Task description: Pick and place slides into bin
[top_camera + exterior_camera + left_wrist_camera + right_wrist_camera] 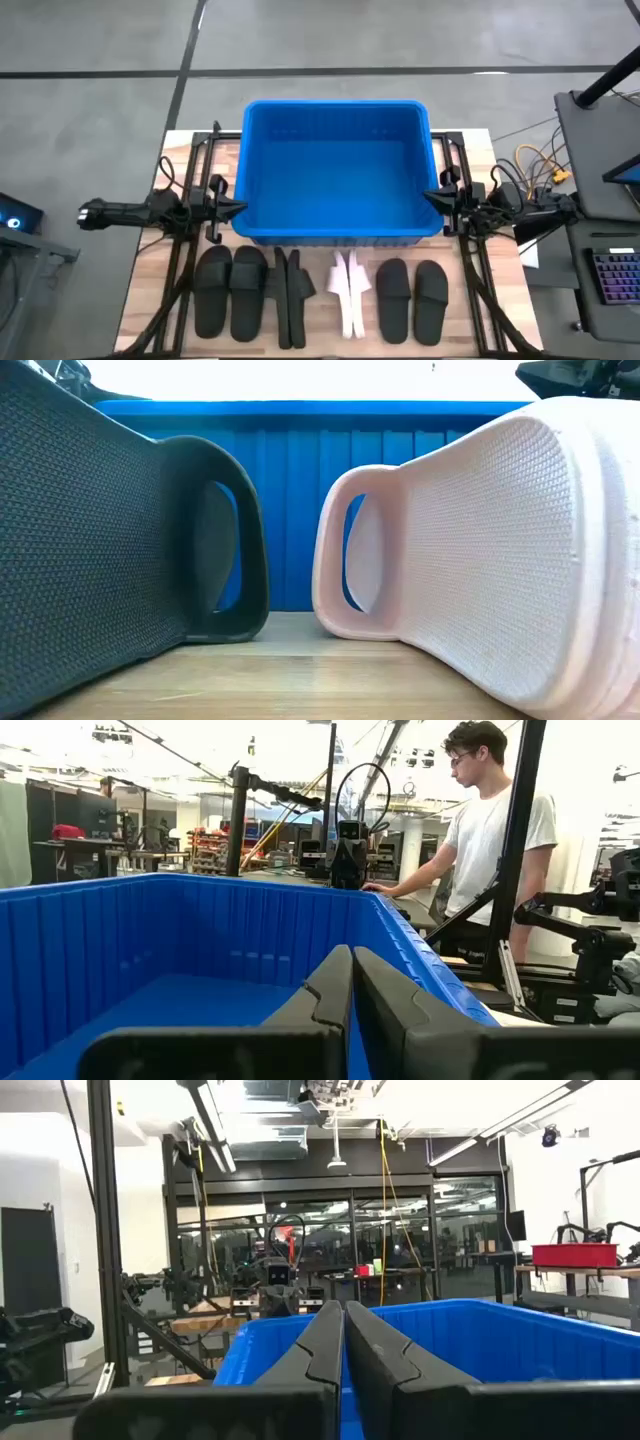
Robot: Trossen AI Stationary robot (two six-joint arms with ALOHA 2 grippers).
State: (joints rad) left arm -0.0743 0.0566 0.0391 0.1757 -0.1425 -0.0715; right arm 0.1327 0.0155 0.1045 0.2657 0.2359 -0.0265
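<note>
Blue bin (pixel 336 170) sits mid-desk toward the far side, nothing visible inside it. Slides line up in a row on the wooden desk (pixel 140 300) along the bin's near wall: black pair (pixel 230 290) at left, lying flat; another black pair (pixel 290 295) next, standing on edge; pale pink pair (pixel 348 293) in the middle, also on edge; black pair (pixel 411 297) at right, flat. All long axes run near-to-far, roughly square to the bin's near wall. Low view looks between one black sole (pixel 90 530) and one pink sole (pixel 500 550), bin wall behind. Left fingers (pixel 235 208) park at the bin's left near corner, pressed together, gripping nothing; left wrist view shows them closed (pixel 350 990) over the bin rim. Right fingers (pixel 432 197) park at the bin's right near corner, likewise closed and empty (pixel 343 1342). No slide picked yet. Key relation: every slide lies nearer than the fingers, on the near side of the bin. Left arm is closer to the flat black pair at left, right arm closer to the flat black pair at right; the pink pair sits about between them. Person (pixel 480 830) stands in the room beyond, not at the desk.
</note>
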